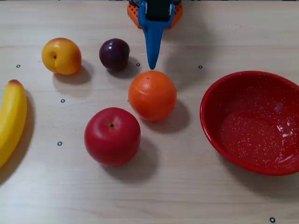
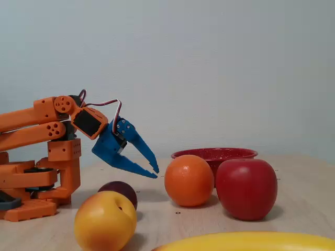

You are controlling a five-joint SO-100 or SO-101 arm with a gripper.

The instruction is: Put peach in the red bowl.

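Observation:
The peach (image 1: 61, 56), yellow-orange with a reddish blush and a dimple, lies at the back left of the table in a fixed view; from the side it is the nearest fruit (image 2: 104, 220) after the banana. The glossy red bowl (image 1: 252, 135) with white speckles sits on the right, empty, and shows behind the other fruit (image 2: 214, 153). My blue gripper (image 1: 152, 65) hangs over the table's back middle, pointing down just behind the orange. It is well to the right of the peach. Its fingertips (image 2: 156, 173) nearly meet and hold nothing.
An orange (image 1: 152, 94) lies directly in front of the gripper, with a red apple (image 1: 112, 136) nearer the front. A dark plum (image 1: 114, 54) sits between the peach and the gripper. A banana (image 1: 11, 119) lies along the left edge. The arm's orange base (image 2: 31, 183) stands at the back.

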